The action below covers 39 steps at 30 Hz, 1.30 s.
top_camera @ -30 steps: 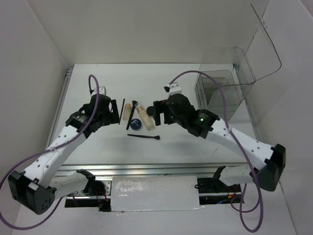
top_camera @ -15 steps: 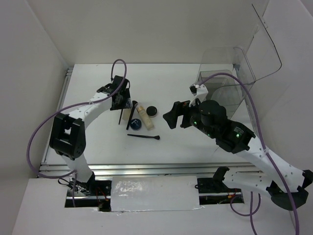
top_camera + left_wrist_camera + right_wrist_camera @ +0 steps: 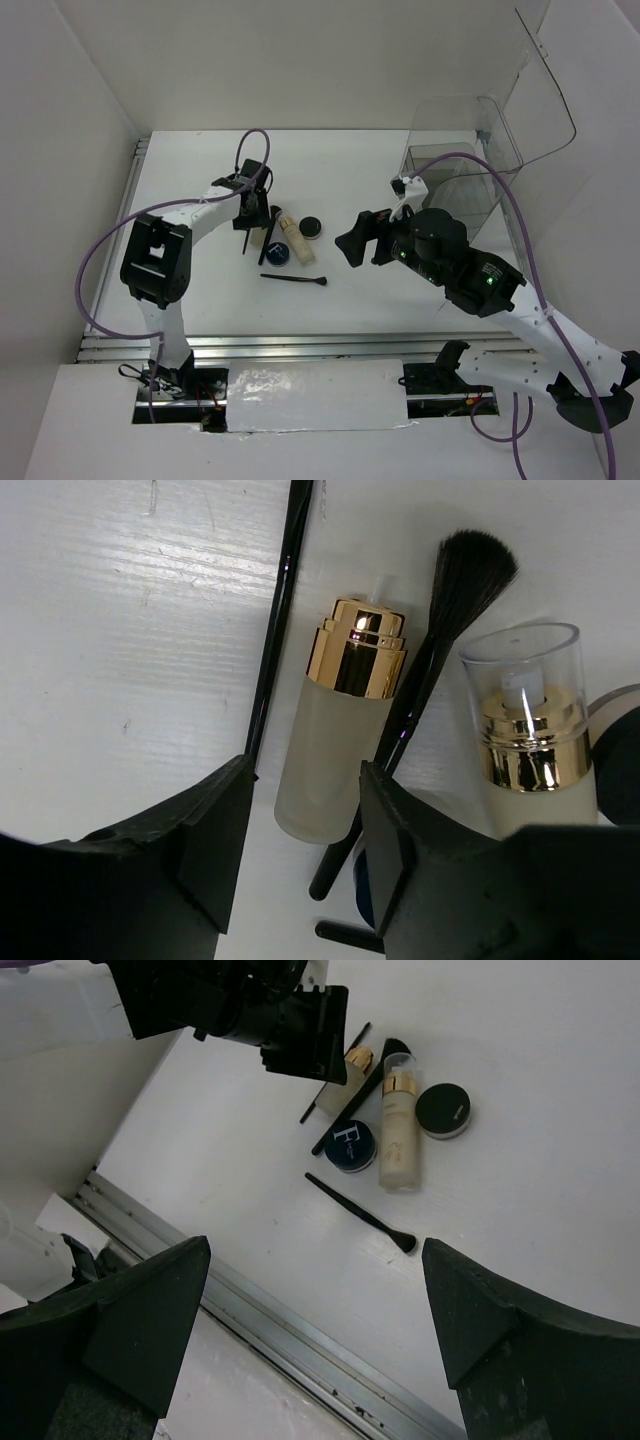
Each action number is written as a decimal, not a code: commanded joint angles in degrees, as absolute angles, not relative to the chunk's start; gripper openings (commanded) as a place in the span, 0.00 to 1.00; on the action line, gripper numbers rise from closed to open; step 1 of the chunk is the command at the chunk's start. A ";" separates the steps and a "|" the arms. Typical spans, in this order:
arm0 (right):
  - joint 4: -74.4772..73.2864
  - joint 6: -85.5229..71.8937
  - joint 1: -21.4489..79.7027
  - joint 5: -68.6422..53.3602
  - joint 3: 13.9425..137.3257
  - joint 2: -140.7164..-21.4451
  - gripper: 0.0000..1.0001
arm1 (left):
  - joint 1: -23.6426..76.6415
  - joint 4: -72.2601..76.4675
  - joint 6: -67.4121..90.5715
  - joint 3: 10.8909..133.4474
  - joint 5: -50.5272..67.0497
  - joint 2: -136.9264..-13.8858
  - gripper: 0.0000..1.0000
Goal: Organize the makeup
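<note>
Left gripper (image 3: 305, 852) straddling a beige bottle, with the right gripper (image 3: 320, 1332) hanging open, well apart from the makeup.

I am closing my left fingers, and the base end of the uncapped, gold-collared beige bottle (image 3: 335, 745) is lying between them; I cannot tell whether either finger is touching it. A thin black pencil (image 3: 280, 610) is running past the outer side of one finger. A powder brush (image 3: 440, 630) is lying just beside the other, and beyond it is the clear-capped beige bottle (image 3: 530, 750). My right gripper is hovering above the white table (image 3: 560, 1160) with its fingers wide apart, gripping nothing. Ahead of it are lying a slim black brush (image 3: 360, 1213) — the nearest — then the dark-blue compact (image 3: 351, 1145) and the black compact (image 3: 443, 1110).
</note>
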<state>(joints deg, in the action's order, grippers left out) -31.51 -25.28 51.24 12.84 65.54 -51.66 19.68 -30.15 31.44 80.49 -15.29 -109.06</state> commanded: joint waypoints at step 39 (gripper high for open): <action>-31.11 -25.22 51.77 15.64 64.78 -50.36 0.95 | 19.69 -26.98 31.11 78.66 -13.01 -109.52 0.04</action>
